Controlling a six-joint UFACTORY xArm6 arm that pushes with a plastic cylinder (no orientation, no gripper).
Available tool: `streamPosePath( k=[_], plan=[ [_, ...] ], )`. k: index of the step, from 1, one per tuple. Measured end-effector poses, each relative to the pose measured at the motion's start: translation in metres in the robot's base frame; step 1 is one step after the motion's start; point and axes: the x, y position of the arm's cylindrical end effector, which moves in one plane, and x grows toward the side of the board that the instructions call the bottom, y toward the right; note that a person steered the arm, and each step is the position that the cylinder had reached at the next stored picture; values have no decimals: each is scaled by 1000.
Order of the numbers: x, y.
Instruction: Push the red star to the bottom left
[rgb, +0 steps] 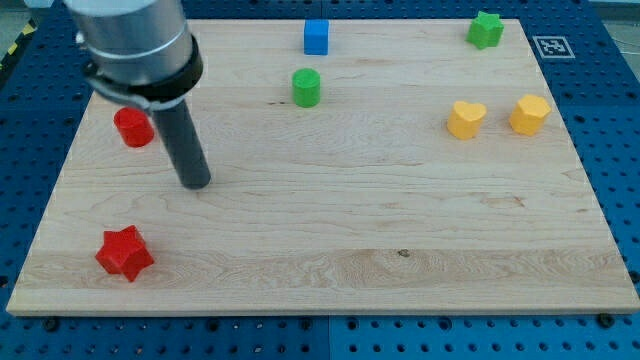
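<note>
My tip (195, 183) (plain rod, no jaws to open or shut) sits on bare board, apart from the red star (124, 252) lying toward the view's bottom-left corner, w/ red cylinder (131, 128) just beside the rod's left, green cylinder (306, 87) further right.
</note>
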Motion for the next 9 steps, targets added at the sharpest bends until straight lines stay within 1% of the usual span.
streamPosePath(
  k=[2,3,9],
  plan=[
    [-98,1],
    [-111,1],
    [-111,-1]
  ],
)
